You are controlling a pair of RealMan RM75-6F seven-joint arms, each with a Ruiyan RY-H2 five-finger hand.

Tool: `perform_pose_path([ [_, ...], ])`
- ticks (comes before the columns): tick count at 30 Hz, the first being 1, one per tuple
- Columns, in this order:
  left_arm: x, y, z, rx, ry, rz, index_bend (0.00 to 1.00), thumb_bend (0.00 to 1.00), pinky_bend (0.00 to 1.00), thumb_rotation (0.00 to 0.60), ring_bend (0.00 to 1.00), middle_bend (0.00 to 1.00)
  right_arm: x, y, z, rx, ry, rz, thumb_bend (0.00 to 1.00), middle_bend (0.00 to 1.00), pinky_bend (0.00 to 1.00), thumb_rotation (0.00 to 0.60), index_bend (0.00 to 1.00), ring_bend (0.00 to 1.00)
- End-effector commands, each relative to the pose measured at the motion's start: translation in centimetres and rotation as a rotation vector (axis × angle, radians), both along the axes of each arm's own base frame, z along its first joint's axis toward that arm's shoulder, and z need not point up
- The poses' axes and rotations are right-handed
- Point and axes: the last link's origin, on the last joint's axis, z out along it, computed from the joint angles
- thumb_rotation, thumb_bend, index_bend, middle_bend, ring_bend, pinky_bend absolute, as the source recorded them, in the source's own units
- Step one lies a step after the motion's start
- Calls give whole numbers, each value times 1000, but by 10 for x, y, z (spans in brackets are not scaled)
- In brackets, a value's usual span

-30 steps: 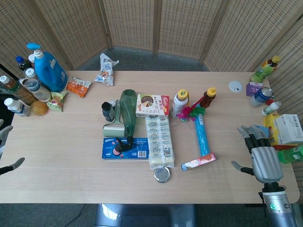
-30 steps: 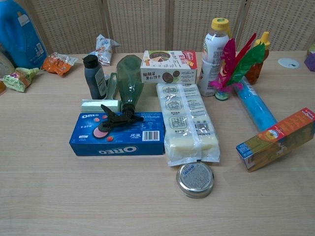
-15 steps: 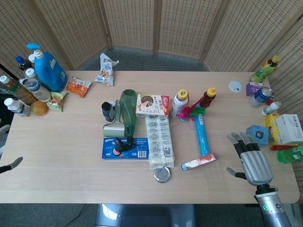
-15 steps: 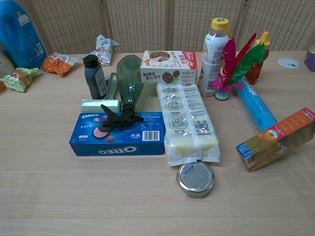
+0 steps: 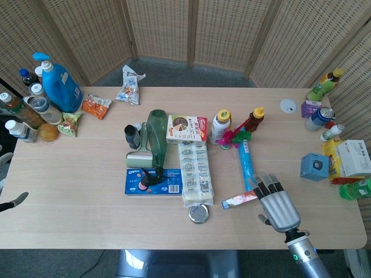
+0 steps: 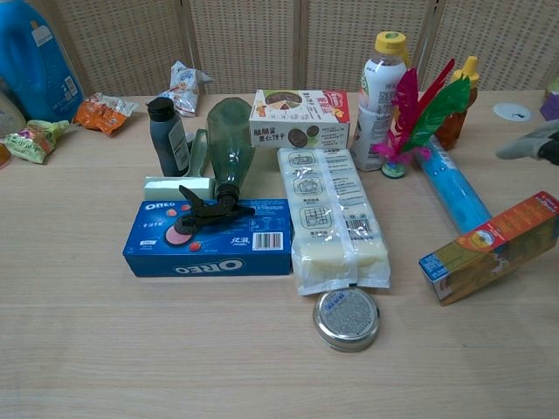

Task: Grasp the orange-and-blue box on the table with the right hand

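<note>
- Right hand (image 5: 278,205) hovers at the near right of the table (image 5: 87,220), fingers spread and pointing away, holding nothing; fingertips sit just beside the right end of the box (image 5: 243,198). Chest view catches only a fingertip at the right edge.
- Left hand (image 5: 13,202): only a sliver shows at the left edge; cannot tell its state.
- Box (image 6: 489,247) lies flat near the front right, long axis slanted, orange end to the right, blue end to the left. It touches the near end of the blue tube (image 5: 248,165). Print too small to read.
- Step: approach, grasp not yet made. Judgement: next move needs the hand lowered over the box, fingers across its narrow width, then closed; the tube alongside could get nudged.
- Round tin (image 6: 347,319) sits near the front centre, lid text unreadable.
- Blue biscuit box (image 6: 208,238) reads "OREO", once upside down in chest view.
- White multipack (image 6: 330,214) has printed panels and a barcode, illegible.
- Far box (image 6: 300,118) carries Chinese characters, not readable.
</note>
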Motion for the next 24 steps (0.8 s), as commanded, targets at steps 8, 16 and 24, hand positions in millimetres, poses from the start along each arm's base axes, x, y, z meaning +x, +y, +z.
perform_pose_path([
  [8,-1,1,2,3,-1,3,163,0,0,600,0,0,17,-22,-41,66,100,70,0,0,0,600,0,0],
  [16,-3,1,4,10,-5,9,163,0,0,600,0,0,9,-33,-63,52,132,132,0,7,15,600,0,0],
  [24,-3,2,2,5,-3,10,165,0,0,600,0,0,-6,-39,-71,37,86,185,0,590,573,600,423,403],
])
